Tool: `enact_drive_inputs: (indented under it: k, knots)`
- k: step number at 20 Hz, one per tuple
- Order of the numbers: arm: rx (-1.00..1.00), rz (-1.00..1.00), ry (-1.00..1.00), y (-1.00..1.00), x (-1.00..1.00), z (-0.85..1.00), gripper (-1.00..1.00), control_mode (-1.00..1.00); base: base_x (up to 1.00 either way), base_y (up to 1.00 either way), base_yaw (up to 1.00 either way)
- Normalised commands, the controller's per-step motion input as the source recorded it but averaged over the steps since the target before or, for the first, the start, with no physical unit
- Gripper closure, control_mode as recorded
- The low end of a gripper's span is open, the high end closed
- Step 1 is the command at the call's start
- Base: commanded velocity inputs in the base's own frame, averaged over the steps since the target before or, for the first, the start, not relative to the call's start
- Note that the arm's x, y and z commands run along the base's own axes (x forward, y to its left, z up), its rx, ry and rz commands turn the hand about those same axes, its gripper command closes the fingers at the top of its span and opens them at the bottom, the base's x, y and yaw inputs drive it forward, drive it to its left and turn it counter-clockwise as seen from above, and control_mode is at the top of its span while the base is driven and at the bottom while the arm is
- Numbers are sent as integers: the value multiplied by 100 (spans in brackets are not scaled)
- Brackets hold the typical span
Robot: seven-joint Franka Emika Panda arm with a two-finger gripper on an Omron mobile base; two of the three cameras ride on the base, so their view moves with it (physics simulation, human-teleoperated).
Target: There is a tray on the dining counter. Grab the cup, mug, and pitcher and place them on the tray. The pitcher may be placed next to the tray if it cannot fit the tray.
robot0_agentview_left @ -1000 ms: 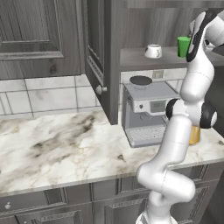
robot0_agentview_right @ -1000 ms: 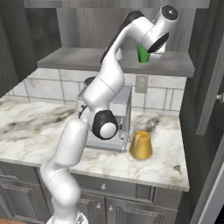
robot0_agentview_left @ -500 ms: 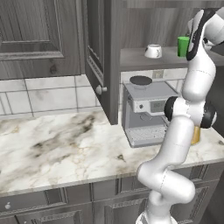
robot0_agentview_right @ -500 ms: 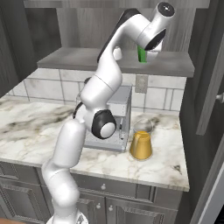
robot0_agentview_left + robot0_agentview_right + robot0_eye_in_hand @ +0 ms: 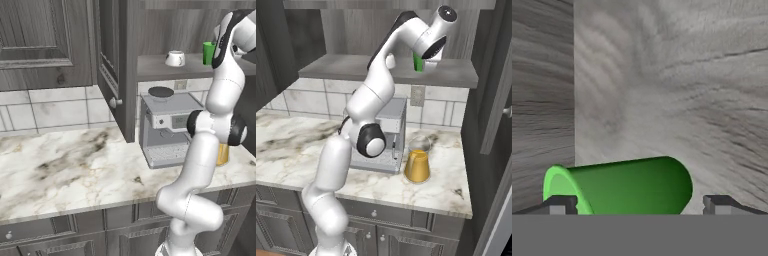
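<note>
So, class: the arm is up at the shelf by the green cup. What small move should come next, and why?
Probably close the gripper on the cup. In the hand view the green cup lies between the two fingertips, which stand wide open on either side of it. It stands on the shelf, so once gripped it can be lifted off.

1. No readable text, label, brand, number or sign anywhere.
2. Coffee machine (image 5: 167, 131) front panel: small display and buttons, too blurred to read.
3. Green cup (image 5: 619, 186) and pitcher (image 5: 417, 165): plain surfaces, unmarked.
</note>
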Motion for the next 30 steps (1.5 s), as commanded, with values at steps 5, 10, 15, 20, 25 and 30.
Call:
enact_drive_inputs:
  k: [5,10,15,20,25,30]
  knots:
    - [0,0,0,3,0,-8,100,-100,0,0,0]
    - [0,0,0,3,0,-4,100,-100,0,0,0]
    - [0,0,-8,0,-16,-8,100,-100,0,0,0]
    - [1,-1,-18,0,-58,-1,100,-100,0,0,0]
    - [0,0,-11,-1,-98,0,100,-100,0,0,0]
    - [0,0,-2,0,-100,-3,100,-100,0,0,0]
